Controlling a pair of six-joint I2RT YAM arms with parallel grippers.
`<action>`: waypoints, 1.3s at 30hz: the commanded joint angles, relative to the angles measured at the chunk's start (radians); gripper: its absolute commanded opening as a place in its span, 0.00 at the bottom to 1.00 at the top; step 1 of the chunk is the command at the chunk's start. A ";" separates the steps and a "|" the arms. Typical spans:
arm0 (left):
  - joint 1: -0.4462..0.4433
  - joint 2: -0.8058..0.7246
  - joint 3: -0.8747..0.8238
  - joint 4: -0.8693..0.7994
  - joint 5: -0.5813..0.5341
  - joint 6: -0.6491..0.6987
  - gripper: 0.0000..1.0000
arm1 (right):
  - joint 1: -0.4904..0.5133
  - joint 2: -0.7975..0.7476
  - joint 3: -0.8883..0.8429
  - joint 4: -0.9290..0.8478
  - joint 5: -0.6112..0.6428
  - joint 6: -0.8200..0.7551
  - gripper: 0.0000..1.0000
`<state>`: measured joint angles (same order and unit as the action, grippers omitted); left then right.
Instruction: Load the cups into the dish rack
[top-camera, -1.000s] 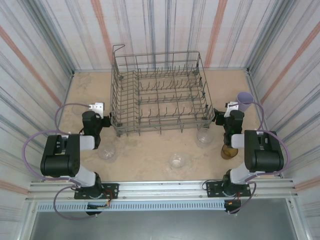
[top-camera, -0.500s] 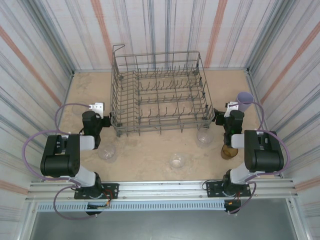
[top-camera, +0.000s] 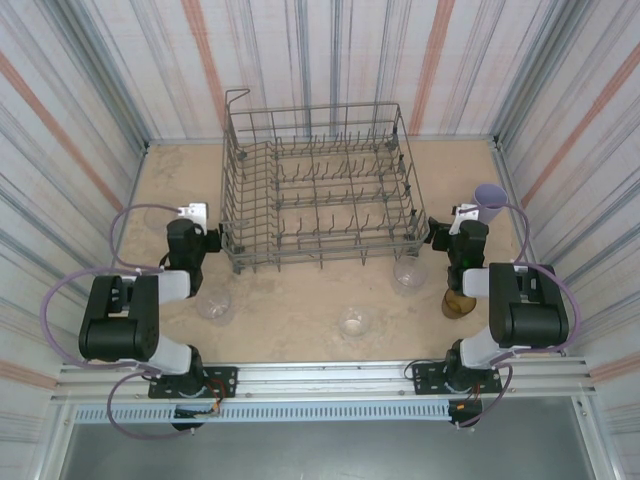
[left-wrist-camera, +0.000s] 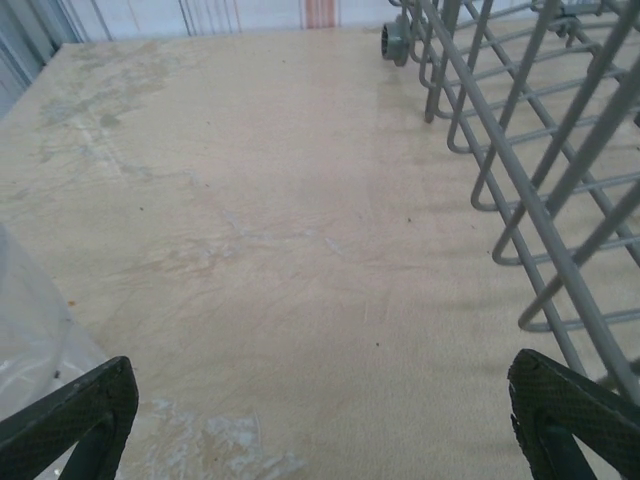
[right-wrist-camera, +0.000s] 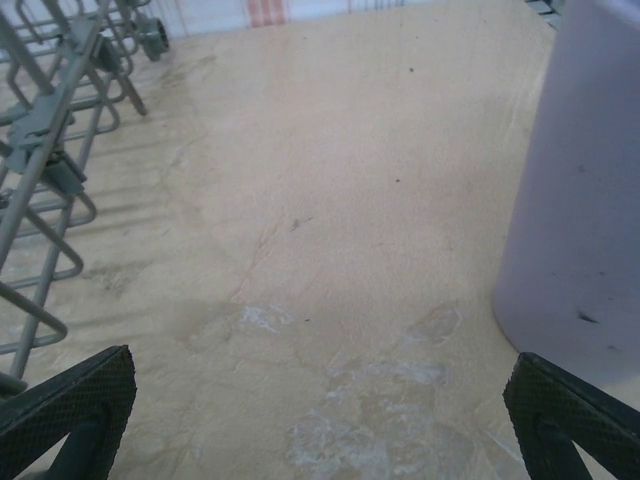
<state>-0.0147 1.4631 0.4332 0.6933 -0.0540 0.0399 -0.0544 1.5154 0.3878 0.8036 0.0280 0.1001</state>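
Clear plastic cups (top-camera: 352, 320) stood nearest the arm bases, three of them on the tan table (top-camera: 300, 300) behind both sets of jaws, with an amber cup (top-camera: 458, 303) just behind the right gripper (right-wrist-camera: 320, 415). Little had changed over the last second: the left arm's elbow had sagged slightly toward its base and its wrist had crept a touch forward, while the right arm had not stirred and no cup had moved. The left gripper (left-wrist-camera: 320, 420) hung wide open and empty. It had bare table between its fingertips, another clear cup (left-wrist-camera: 22, 330) just outside its left finger and the wires of the dish rack (left-wrist-camera: 520, 190) close outside its right finger. The right gripper was likewise spread fully and held nothing; a lavender cup (right-wrist-camera: 585, 190) stood upright just outside its right finger, slightly ahead, and the rack's corner lay outside its left. Beyond both jaws the rack looked empty, so I judged that loading had not begun and that the small left-arm shift was only the start of an approach. No brand, label or writing could be read on anything.
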 joint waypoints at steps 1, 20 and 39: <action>-0.014 -0.040 0.027 -0.059 -0.111 -0.037 0.99 | 0.008 -0.023 0.026 -0.037 0.052 0.021 0.99; -0.006 -0.224 0.236 -0.552 -0.477 -0.345 0.99 | 0.033 -0.217 0.271 -0.545 0.250 0.203 0.99; 0.041 -0.331 0.623 -1.066 -0.218 -0.489 0.99 | 0.002 -0.291 0.723 -1.447 0.089 0.455 0.99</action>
<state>0.0246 1.1526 1.0069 -0.2871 -0.3992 -0.4282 -0.0528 1.2427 1.0565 -0.4541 0.1780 0.5106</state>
